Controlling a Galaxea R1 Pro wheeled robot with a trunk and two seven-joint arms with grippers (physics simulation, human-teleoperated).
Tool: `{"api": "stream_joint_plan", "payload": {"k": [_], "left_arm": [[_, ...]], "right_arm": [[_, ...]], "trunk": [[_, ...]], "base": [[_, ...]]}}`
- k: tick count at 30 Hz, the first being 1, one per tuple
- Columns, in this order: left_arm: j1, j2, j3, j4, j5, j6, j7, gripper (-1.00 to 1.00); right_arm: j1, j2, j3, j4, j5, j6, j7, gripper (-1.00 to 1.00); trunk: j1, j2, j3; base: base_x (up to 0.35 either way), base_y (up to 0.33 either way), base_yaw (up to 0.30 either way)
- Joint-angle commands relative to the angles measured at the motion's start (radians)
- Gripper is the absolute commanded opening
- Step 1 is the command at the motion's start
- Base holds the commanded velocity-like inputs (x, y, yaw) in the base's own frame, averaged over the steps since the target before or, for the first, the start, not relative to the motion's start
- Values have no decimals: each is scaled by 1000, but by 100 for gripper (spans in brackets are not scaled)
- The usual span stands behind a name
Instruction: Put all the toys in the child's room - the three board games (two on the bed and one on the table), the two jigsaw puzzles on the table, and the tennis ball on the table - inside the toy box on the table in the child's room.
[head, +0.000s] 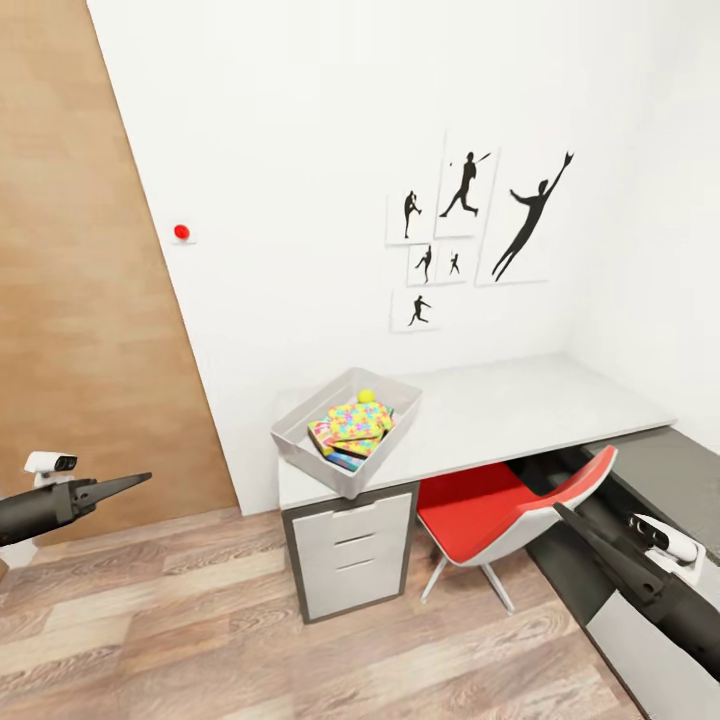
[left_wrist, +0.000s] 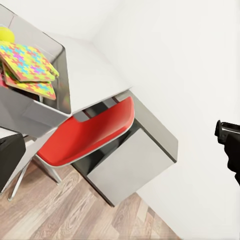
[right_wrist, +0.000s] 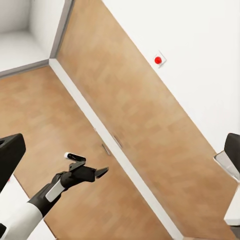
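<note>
Red chair (head: 478, 512), multicolour jigsaw-pattern puzzles (head: 357, 420), grey toy box (head: 312, 455).

Two dark arms with black tapered pincers

The left pincer (head: 135, 481) is formed of black pointed fingers on a dark grey forearm, topped by a small white camera module with dark lenses. The right pincer (head: 568, 514) is built alike; a white upper-arm segment is seen in the right wrist view.
</note>
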Motion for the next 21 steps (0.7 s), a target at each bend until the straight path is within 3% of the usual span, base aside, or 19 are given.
{"api": "stream_joint_plan", "payload": {"k": [1, 10, 21], "left_arm": [[-1, 0, 0, 0, 0, 11, -4, 100], [0, 0, 1, 1, 0, 10, -4, 100], [-1, 1, 1, 1, 0, 10, -4, 100]], "right_arm": [[-1, 0, 0, 0, 0, 11, 3, 100], [-1, 0, 0, 0, -1, 11, 3, 100], [-1, -1, 0, 0, -1, 11, 4, 100]], "trunk": [[1, -2, -1], [1, -2, 10], [1, -2, 23]], "base": [[-13, 64, -194], [-49, 68, -201], [-97, 207, -205]]}}
